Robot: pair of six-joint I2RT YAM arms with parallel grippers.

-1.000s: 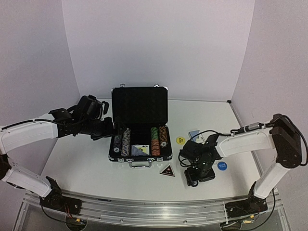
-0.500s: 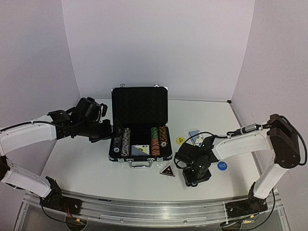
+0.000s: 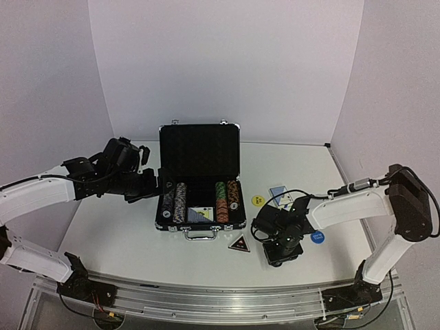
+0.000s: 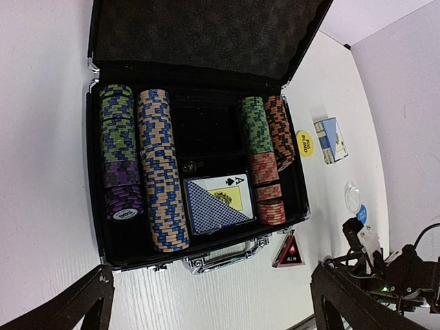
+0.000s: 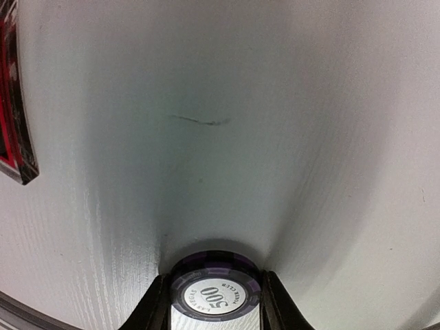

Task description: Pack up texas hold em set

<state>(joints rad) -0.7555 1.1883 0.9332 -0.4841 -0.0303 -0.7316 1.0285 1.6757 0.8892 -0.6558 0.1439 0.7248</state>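
Observation:
The black silver-edged briefcase lies open at the table's middle, with rows of striped poker chips and a blue card deck inside. A second blue deck, a yellow disc, a blue disc, a clear disc and the dark triangular marker lie on the table to its right. My right gripper points down at the table beside the marker, shut on a purple 500 chip. My left gripper hovers open and empty at the case's left side.
The raised case lid stands behind the chip rows. The white table under my right gripper is bare apart from a thin scratch. The marker's edge shows in the right wrist view. The metal rail runs along the near edge.
My right gripper has shifted slightly left, closer to the triangular marker, staying low at the table. My left arm has drawn back a little to the left.

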